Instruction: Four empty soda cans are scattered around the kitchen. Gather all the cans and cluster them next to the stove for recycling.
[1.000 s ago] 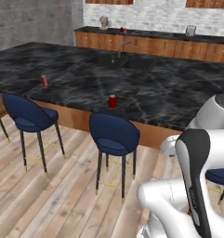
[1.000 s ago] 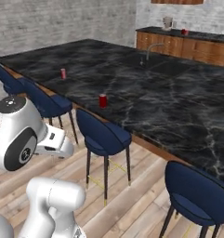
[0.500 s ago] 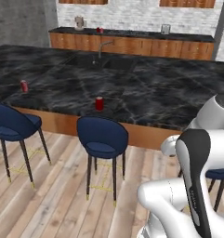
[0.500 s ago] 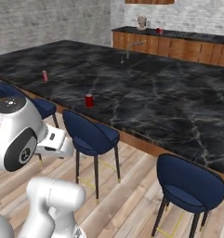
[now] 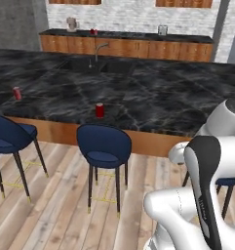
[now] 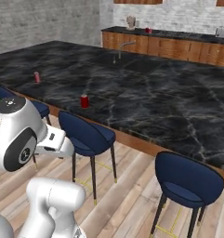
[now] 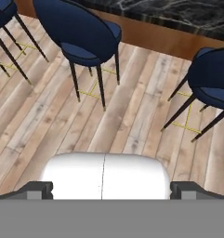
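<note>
Two red soda cans stand on the black marble island: one near its front edge (image 5: 100, 110) (image 6: 84, 101), one further left (image 5: 16, 93) (image 6: 37, 77). A third red can (image 5: 93, 31) (image 6: 148, 30) stands on the far wood-fronted back counter. The stove is out of view. My gripper (image 7: 111, 190) is open, with nothing between its fingers, and points down at the wood plank floor in front of the stools. The arm is folded close over the base, well short of the island.
Blue stools (image 5: 104, 146) (image 6: 187, 179) (image 7: 78, 32) line the island's near side (image 5: 153, 102). A sink with a faucet (image 5: 97, 49) (image 6: 119, 49) sits in the island's far part. A beige machine (image 5: 71, 23) stands on the back counter.
The whole scene has slid left in both base views, so the base has moved. The cans stay where they were on the counters. The arm keeps its folded pose and the gripper stays open.
</note>
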### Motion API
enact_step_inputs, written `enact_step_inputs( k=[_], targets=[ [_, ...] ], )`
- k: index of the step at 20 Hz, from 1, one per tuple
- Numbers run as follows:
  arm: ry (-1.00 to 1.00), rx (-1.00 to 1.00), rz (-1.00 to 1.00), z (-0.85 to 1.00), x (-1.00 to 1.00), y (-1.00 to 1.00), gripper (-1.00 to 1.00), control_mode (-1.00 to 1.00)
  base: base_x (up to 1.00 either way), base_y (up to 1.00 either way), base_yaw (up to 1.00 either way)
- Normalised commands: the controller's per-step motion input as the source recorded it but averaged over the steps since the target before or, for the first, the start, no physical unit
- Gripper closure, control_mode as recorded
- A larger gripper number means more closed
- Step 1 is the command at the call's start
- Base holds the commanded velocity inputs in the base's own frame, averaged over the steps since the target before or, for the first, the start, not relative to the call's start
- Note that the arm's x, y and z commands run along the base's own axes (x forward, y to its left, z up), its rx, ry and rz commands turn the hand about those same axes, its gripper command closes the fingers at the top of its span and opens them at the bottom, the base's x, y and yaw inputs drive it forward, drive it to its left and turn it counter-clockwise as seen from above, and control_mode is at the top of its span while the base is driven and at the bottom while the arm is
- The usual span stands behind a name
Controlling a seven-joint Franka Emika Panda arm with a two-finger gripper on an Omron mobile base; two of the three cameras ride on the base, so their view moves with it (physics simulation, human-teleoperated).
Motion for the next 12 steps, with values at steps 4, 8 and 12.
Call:
enact_step_inputs(
  k=[4, 8, 12],
  targets=[
    [0.00, 0.00, 0.00, 0.00, 0.00, 0.00, -1.00, 1.00, 0.06, 1.00, -0.10],
    [0.00, 0.00, 0.00, 0.00, 0.00, 0.00, -1.00, 1.00, 0.64, 1.00, -0.17],
    [0.00, 0.00, 0.00, 0.00, 0.00, 0.00, -1.00, 1.00, 0.61, 0.99, -0.20]
  ],
)
